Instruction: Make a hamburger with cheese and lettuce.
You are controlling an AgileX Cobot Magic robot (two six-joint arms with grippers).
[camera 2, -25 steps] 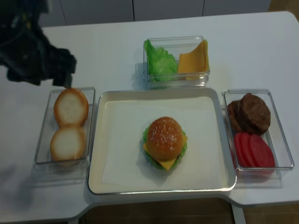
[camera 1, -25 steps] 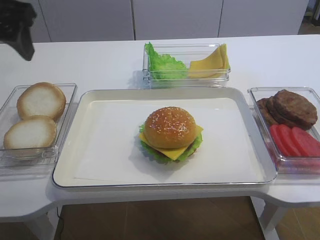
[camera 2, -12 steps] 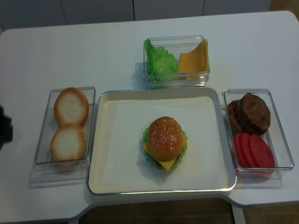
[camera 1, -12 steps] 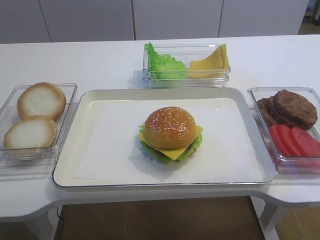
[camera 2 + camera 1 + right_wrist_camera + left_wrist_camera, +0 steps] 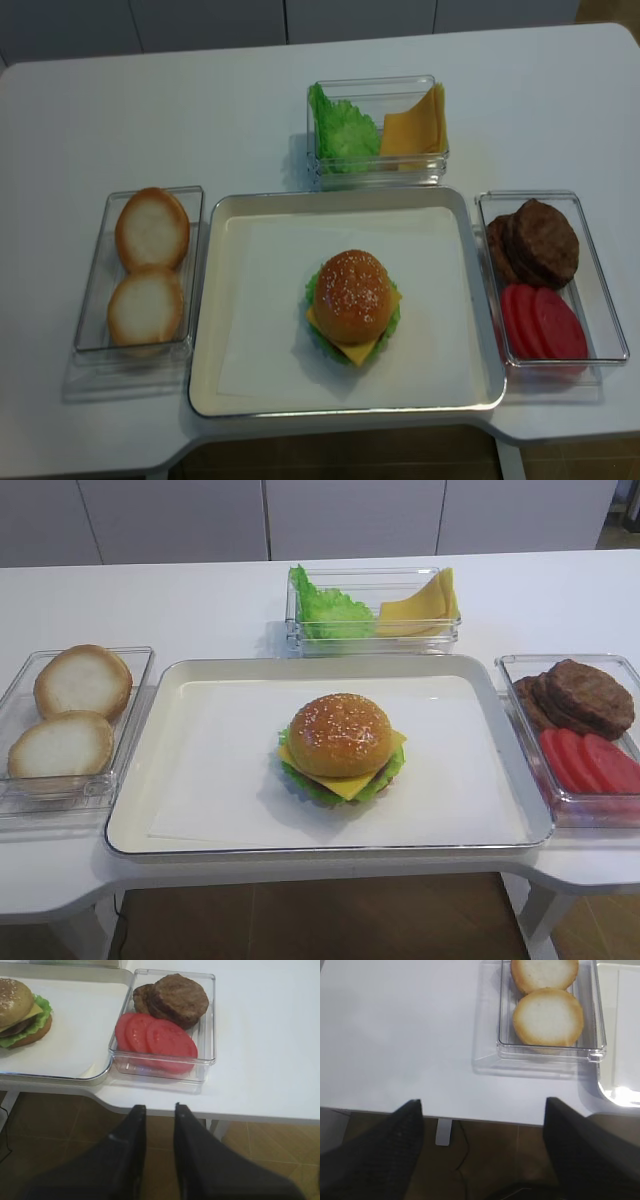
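Note:
The hamburger [image 5: 340,735] [image 5: 352,293] stands in the middle of the white tray [image 5: 210,770]. It has a sesame bun on top, with the square cheese [image 5: 347,786] and the frilly lettuce [image 5: 298,778] sticking out below. Neither gripper shows in the two high views. In the right wrist view my right gripper [image 5: 158,1108] is mostly closed and empty, hanging off the table's front edge, and the hamburger [image 5: 15,1005] is at far left. In the left wrist view my left gripper [image 5: 482,1102] is open and empty, past the table's front edge.
Two pale bun halves [image 5: 70,715] [image 5: 548,1017] lie in a clear box on the left. A box with a leaf bunch [image 5: 325,610] and cheese slices [image 5: 420,602] stands at the back. Patties [image 5: 585,695] [image 5: 177,997] and tomato slices [image 5: 595,760] [image 5: 157,1040] fill the right box.
The left arm, dark at the upper left of both high views a second ago, has pulled back out of them. The hamburger and the boxes have not moved.

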